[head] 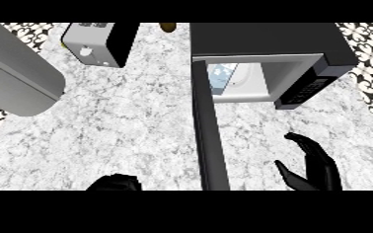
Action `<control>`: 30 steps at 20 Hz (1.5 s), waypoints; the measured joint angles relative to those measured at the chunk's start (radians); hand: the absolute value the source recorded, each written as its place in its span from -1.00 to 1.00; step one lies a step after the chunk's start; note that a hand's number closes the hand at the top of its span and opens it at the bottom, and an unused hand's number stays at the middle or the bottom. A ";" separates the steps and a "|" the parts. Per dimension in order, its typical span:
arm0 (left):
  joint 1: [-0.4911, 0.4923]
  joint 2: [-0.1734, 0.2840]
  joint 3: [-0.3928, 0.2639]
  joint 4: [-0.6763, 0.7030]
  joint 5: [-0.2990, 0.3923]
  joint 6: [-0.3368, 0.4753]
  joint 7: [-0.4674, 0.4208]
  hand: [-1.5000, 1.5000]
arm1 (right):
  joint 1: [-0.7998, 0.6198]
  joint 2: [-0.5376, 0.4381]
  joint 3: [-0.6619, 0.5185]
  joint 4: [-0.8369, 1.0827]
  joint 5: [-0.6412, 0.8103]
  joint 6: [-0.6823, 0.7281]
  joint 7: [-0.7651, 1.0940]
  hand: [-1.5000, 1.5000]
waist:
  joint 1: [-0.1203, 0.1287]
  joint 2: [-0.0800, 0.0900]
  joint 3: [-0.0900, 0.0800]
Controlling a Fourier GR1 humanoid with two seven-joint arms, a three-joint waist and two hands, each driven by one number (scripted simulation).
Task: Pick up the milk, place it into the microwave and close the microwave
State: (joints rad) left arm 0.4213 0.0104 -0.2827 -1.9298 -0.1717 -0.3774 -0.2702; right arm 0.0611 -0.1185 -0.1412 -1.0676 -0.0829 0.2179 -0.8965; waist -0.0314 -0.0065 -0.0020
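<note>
Counter [131, 123] of speckled pale stone fills the view. Largest on it is the microwave [270, 42], dark on top, standing at the far right with its cavity exposed. Its door [207, 138] is swung fully open and juts toward the near edge as a long dark bar, splitting the counter between the two hands. Inside the cavity, toward its left side, sits a pale carton with a blue patch, which looks like the milk [232, 79]. At the far left lies a big grey rounded object [25, 76], partly cut off by the edge. Beside it, at the top, stands a toaster [98, 42], white-faced with a dark side. The right hand [315, 165] hovers right of the door, fingers spread and holding nothing. The left hand [115, 182] barely shows at the bottom edge; I cannot tell its state. A small brown thing [167, 27] peeks in at the top.
</note>
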 measured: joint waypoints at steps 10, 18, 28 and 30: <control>-0.354 -0.009 -0.202 0.252 -0.066 0.243 0.103 1.00 | 0.191 -0.059 -0.063 -0.321 -0.143 0.067 0.142 -1.00 | 0.010 0.006 0.001; -0.655 -0.007 -0.415 0.504 -0.020 0.470 0.137 1.00 | 0.243 -0.138 -0.124 -0.421 -0.196 0.134 0.168 -1.00 | 0.002 0.007 0.001; -0.934 -0.005 -0.672 0.790 0.249 0.695 0.203 -1.00 | 0.224 -0.181 -0.119 -0.567 -0.287 0.199 0.274 -1.00 | -0.051 0.017 0.000; -0.978 -0.004 -0.706 0.816 0.304 0.711 0.216 -1.00 | 0.211 -0.192 -0.113 -0.584 -0.307 0.215 0.296 -1.00 | -0.067 0.021 0.000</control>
State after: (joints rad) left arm -0.5562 0.0059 -0.9889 -1.1139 0.1328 0.3337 -0.0538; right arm 0.2720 -0.3110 -0.2545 -1.6513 -0.3895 0.4328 -0.6005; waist -0.0981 0.0142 -0.0024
